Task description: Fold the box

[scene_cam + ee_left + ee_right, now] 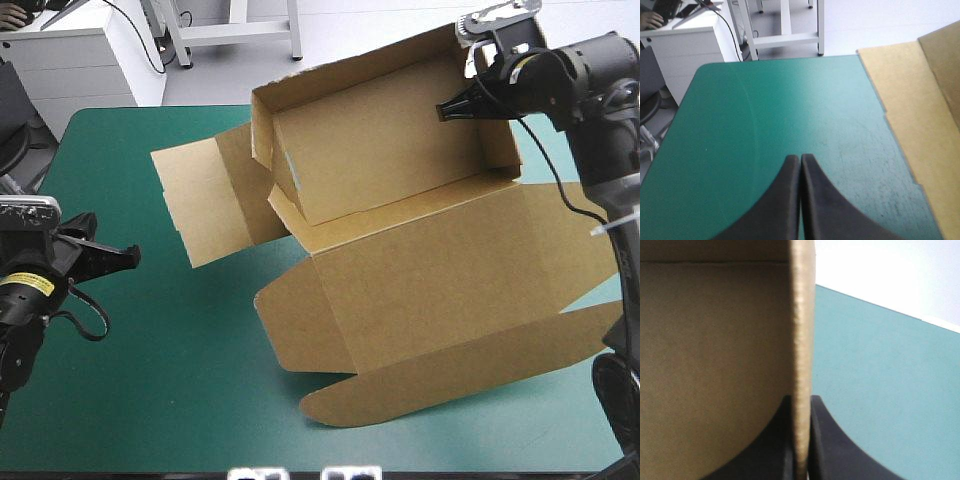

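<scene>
high view: box (400, 200) held up over teal-green cover (150, 400), walls raised, lid flat; right gripper (447, 108) at box's far right wall; left gripper (130, 255) well apart from box | left wrist view: fingers meet, nothing between | right wrist view: fingers pinch box wall

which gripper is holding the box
The right gripper, shut on a raised wall of the box; the left gripper is shut on nothing, over bare cover.

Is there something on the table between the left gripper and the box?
Nothing visible. The left gripper, shut, hangs over the left side of the teal-green cover, and only bare cover lies between it and the box. The right gripper is shut on a raised wall of the box.
</scene>
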